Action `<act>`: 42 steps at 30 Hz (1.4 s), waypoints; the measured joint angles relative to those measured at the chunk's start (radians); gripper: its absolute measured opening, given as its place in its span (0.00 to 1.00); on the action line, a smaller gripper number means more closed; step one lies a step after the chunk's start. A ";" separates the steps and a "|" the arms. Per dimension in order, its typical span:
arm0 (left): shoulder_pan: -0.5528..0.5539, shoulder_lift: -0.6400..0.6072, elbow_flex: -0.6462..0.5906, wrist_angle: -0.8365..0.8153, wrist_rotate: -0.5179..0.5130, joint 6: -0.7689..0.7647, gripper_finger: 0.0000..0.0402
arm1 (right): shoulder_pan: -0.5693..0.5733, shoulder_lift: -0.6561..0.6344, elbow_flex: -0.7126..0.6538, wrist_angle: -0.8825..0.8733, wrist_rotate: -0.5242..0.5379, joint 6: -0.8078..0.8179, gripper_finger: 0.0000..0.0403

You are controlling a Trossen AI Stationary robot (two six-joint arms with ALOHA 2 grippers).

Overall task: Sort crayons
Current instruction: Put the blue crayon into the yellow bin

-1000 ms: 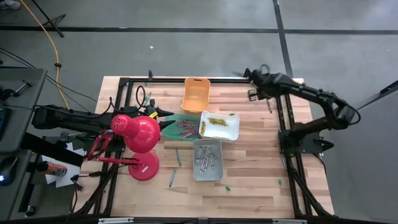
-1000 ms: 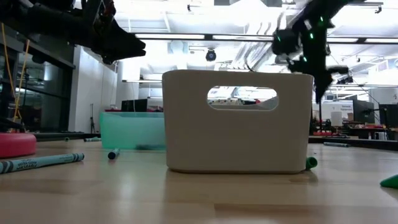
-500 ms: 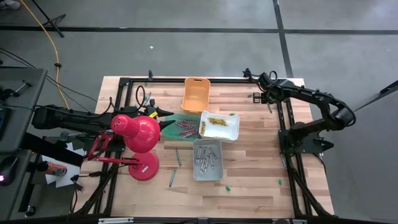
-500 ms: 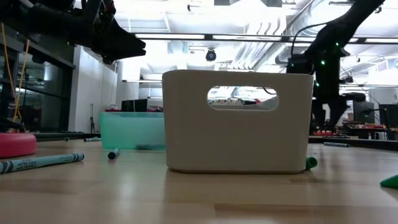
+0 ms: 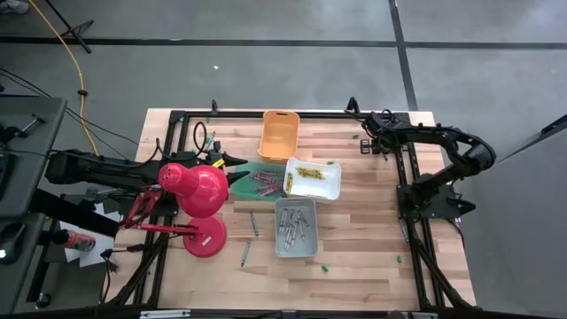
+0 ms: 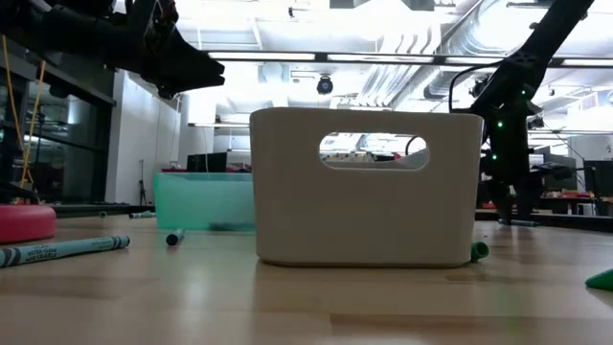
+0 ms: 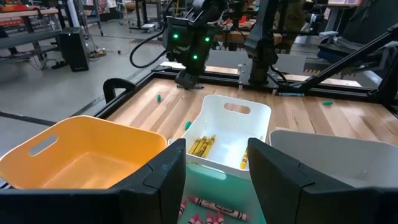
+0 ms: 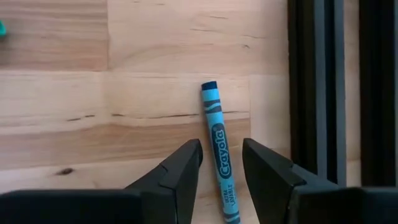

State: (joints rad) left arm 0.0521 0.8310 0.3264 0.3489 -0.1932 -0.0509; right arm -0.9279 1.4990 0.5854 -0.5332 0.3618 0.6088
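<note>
The right gripper [image 8: 221, 167] is held open astride one blue crayon [image 8: 220, 158] lying on the table [image 5: 372, 221] beside the frame rail [image 8: 311, 87], while the left gripper [image 7: 216, 168], also open, is poised over four bins [image 5: 312, 180].

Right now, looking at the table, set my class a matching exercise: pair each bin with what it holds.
Column 1:
1. white bin
2. grey bin
3. orange bin
4. green bin

Column 2:
A. grey crayons
B. red crayons
C. yellow crayons
D. nothing

Pairs: 1-C, 2-A, 3-D, 4-B
</note>
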 joint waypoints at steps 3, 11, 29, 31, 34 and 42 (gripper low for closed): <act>0.000 0.000 0.000 0.000 0.000 0.000 0.40 | 0.000 0.001 0.000 -0.004 -0.010 -0.026 0.29; -0.002 0.000 0.000 0.021 0.000 -0.078 0.40 | 0.012 0.003 0.000 -0.012 -0.030 -0.113 0.04; -0.002 -0.002 0.000 0.068 0.000 -0.059 0.40 | 0.251 -0.342 -0.015 -0.046 -0.062 -0.116 0.00; -0.002 -0.003 0.000 0.069 0.000 -0.045 0.40 | 0.307 -0.415 -0.016 -0.007 -0.053 -0.113 0.00; -0.002 -0.003 0.000 0.068 0.000 -0.044 0.40 | 0.398 -0.517 -0.049 0.131 -0.041 -0.112 0.01; -0.002 -0.003 0.000 0.069 0.000 -0.043 0.40 | 0.632 -0.588 -0.343 0.960 -0.096 -0.159 0.00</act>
State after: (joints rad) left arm 0.0505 0.8280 0.3264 0.4181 -0.1932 -0.0939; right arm -0.2960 0.9111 0.2422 0.4269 0.2659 0.4502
